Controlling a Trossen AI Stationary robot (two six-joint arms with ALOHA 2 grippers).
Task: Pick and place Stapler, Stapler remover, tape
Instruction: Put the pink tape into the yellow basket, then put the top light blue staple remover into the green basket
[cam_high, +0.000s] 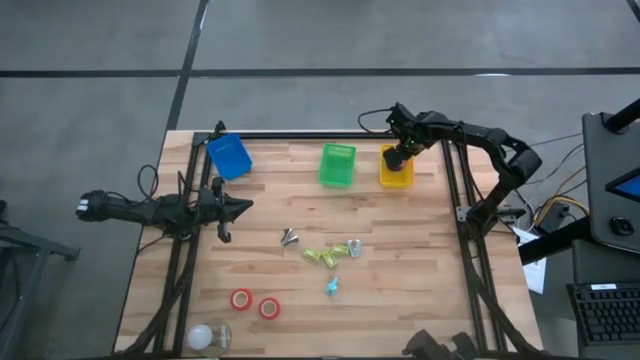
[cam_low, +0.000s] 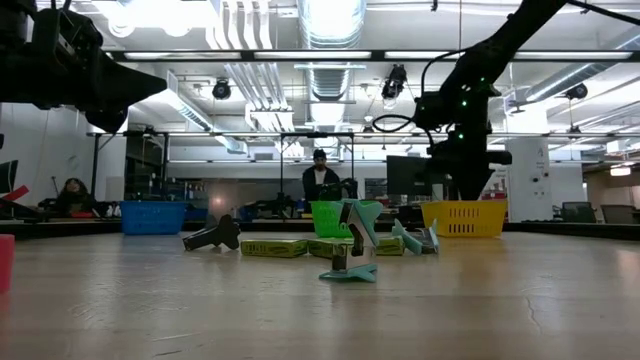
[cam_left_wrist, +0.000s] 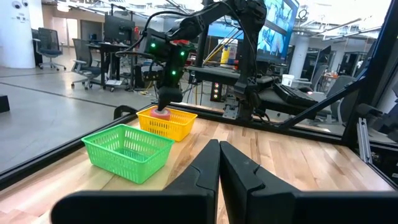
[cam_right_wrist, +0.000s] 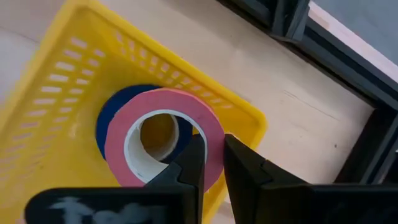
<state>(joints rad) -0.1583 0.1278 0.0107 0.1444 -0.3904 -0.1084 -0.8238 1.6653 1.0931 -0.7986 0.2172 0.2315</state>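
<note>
While the right gripper (cam_right_wrist: 210, 163) pinches the wall of a red tape roll (cam_right_wrist: 163, 138) over the yellow basket (cam_high: 396, 167) at upper right of the high view, a dark blue tape roll (cam_right_wrist: 115, 112) already lies inside. Two red rolls (cam_high: 254, 303) remain at lower left; the staplers (cam_high: 321, 256) and stapler removers (cam_high: 331, 287) wait mid-table, apparently unsorted. The left gripper (cam_left_wrist: 219, 163), fingers together, idles at left. The green basket (cam_high: 337, 165) and blue basket (cam_high: 229, 156) are empty.
</note>
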